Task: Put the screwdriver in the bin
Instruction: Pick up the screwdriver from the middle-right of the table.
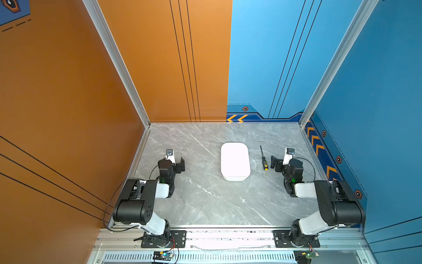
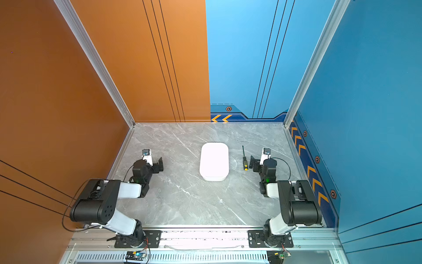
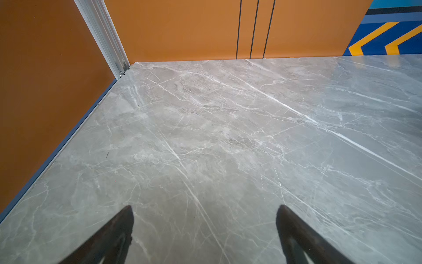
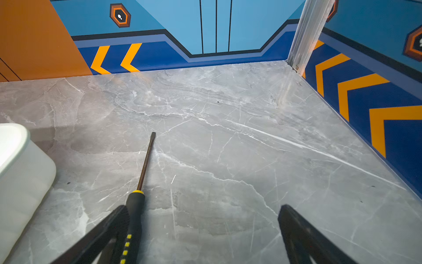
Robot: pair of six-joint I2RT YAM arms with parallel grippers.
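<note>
Marble top (image 1: 205, 201): screwdriver (image 1: 263, 158) beside bin (image 1: 234, 178), likely light, stiff; grip its handle; right claw (image 4: 203, 207) gapes wide, empty.

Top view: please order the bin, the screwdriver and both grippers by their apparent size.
1. bin
2. screwdriver: longer than a gripper, but far thinner, so this rank is unsure
3. left gripper and right gripper: alike, not ranked

Left gripper (image 3: 206, 208) agape over tabletop (image 3: 228, 125)
</note>
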